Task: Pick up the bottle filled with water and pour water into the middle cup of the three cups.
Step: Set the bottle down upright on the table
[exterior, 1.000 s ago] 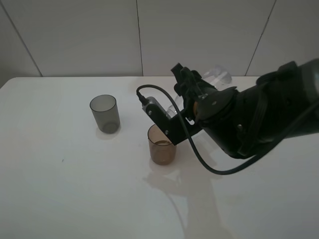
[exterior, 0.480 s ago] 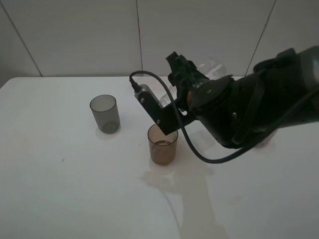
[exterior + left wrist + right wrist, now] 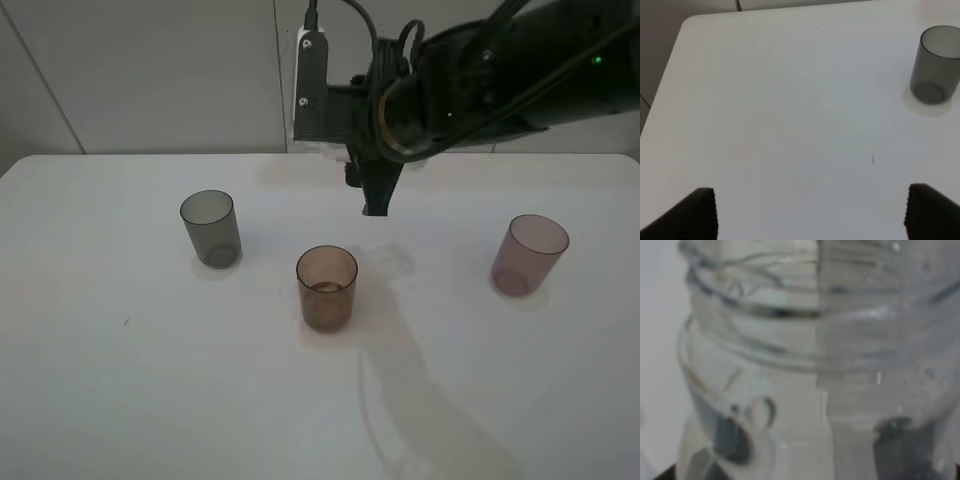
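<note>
Now that the right arm has swung up and back toward the wall, the high view looks quite different from half a second ago, when the arm hung low over the amber-brown tumbler (image 3: 326, 288) and blocked much of the scene. The right hand (image 3: 377, 198) now points down, behind and well above that tumbler, touching no cup. The mauve tumbler (image 3: 528, 255), well off to the amber one's right, is uncovered again. The smoky grey tumbler (image 3: 211, 228) stands to its left and has not moved. A pale ring low inside the amber tumbler suggests a little water is in it, so I'd judge the pour over and the arm retreating. From up here I can't make out the clear plastic bottle (image 3: 805, 365) against the dark arm.

Over on the left wrist view, the left hand (image 3: 810, 215) is spread wide. Its two dark fingertips sit far apart above bare tabletop (image 3: 790, 100) and grip nothing. Only the grey tumbler is in sight there, and the amber one is out of frame.

Close in on the right wrist view, the bottle's threaded, capless neck fills everything. Dark shapes show through the plastic on either side, which I take for the fingers. So the right hand is evidently pinching the bottle, which is up in the air with it behind the amber tumbler.
</note>
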`<state>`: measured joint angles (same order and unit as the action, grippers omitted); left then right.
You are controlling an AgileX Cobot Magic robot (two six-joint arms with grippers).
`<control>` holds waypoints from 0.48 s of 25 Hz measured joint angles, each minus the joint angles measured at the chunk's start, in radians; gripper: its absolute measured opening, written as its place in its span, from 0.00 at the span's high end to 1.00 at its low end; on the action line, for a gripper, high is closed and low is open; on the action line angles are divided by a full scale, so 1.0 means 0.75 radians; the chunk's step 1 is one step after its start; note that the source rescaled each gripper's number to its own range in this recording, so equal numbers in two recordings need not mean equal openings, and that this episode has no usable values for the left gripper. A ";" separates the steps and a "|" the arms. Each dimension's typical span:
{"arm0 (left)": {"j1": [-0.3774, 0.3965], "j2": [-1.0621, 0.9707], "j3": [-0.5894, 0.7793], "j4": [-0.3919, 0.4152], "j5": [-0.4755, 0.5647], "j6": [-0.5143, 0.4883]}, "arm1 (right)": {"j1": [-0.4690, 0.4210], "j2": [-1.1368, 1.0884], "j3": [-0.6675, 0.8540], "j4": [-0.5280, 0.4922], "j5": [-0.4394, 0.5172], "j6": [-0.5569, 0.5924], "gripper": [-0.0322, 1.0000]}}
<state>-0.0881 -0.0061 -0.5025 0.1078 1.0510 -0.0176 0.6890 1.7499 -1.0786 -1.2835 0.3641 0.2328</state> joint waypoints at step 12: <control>0.000 0.000 0.000 0.000 0.000 0.000 | -0.377 0.084 0.118 0.705 -0.946 0.034 0.97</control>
<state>-0.0881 -0.0061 -0.5025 0.1078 1.0510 -0.0176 0.4061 1.8130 -0.9902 -0.7546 -0.3451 0.2584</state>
